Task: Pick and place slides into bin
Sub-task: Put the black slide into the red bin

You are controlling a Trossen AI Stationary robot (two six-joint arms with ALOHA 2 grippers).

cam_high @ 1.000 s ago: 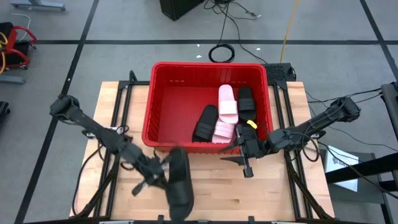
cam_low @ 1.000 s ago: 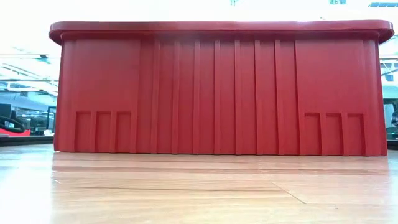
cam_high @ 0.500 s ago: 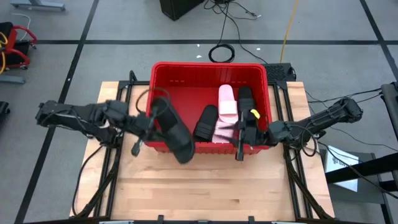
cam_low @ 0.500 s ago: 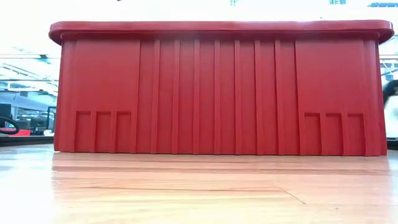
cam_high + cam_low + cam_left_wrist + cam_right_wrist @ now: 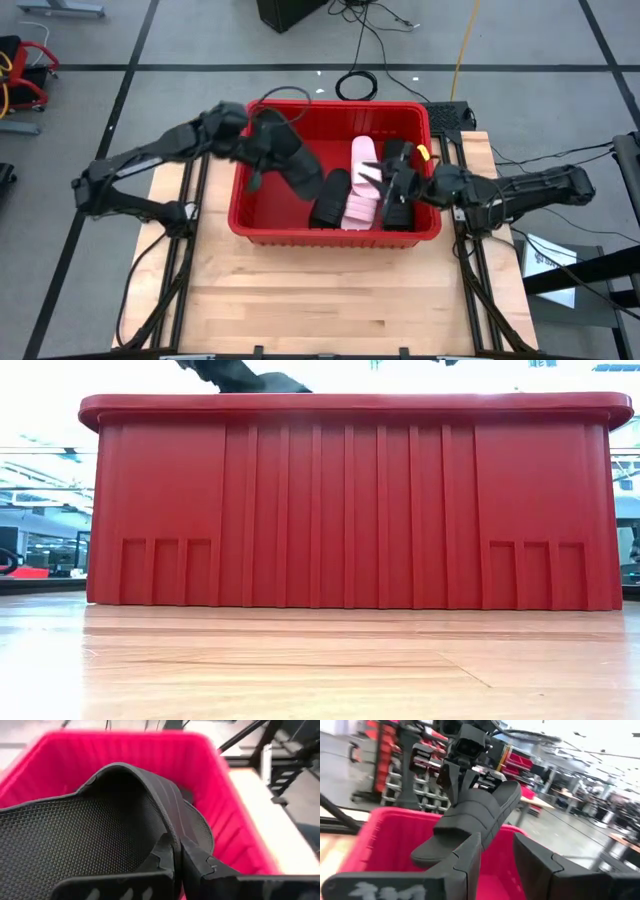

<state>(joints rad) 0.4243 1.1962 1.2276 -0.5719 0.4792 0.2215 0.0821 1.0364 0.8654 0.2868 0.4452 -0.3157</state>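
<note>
The red bin [image 5: 262, 215] sits on the table [image 5: 330, 300], holding several slides. Above it, the left gripper [image 5: 178, 862] pinches a black slide [image 5: 290, 160]; the right gripper [image 5: 395, 182] hangs slightly open, gripping nothing visible.

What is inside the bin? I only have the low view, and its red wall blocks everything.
Observer: Two pink slides and some black slides lie on the floor of the bin.
Operator: What pokes up above the rim?
Observer: The left gripper, shut on another black slide, the held slide, over the bin.
Operator: And the other arm?
Observer: The right gripper hangs over the bin's right side.
</note>
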